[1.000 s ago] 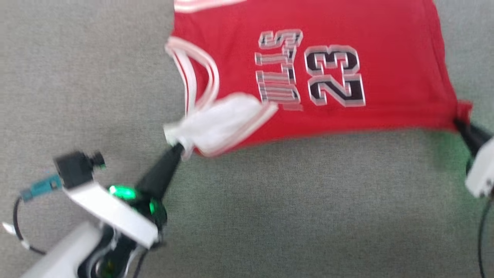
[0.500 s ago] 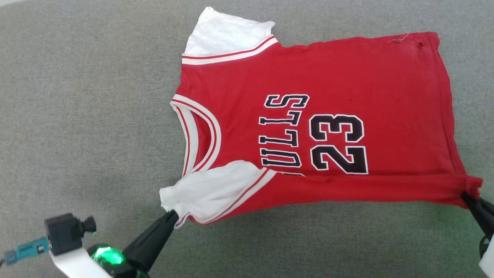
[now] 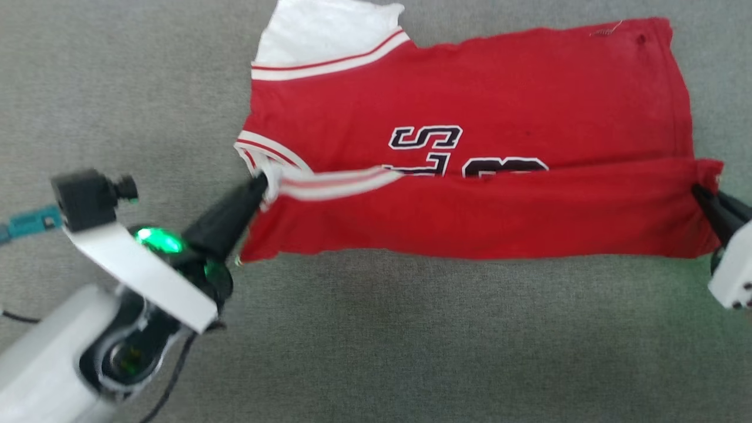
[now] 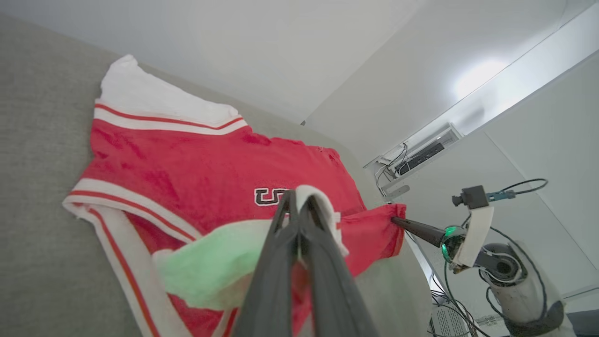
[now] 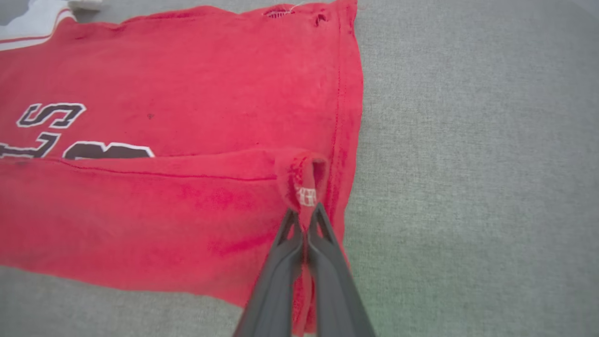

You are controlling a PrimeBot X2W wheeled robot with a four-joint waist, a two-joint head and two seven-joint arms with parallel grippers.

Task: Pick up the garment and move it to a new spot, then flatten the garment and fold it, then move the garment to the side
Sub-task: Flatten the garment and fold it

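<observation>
garment on grey fabric surface, pale walls

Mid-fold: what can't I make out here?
Lettering and number on the garment: head view, mostly covered by folded-over flap.
White sleeve top: head view, cut by upper edge.
Right gripper wrist: head view, cut by right edge.
Left gripper grip point: left wrist view, hidden by bunched cloth.

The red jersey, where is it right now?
The red jersey lies upper-middle in the head view on the grey fabric surface, its near edge folded over, pinched by the left hand at one end and the right hand at the other.
</observation>
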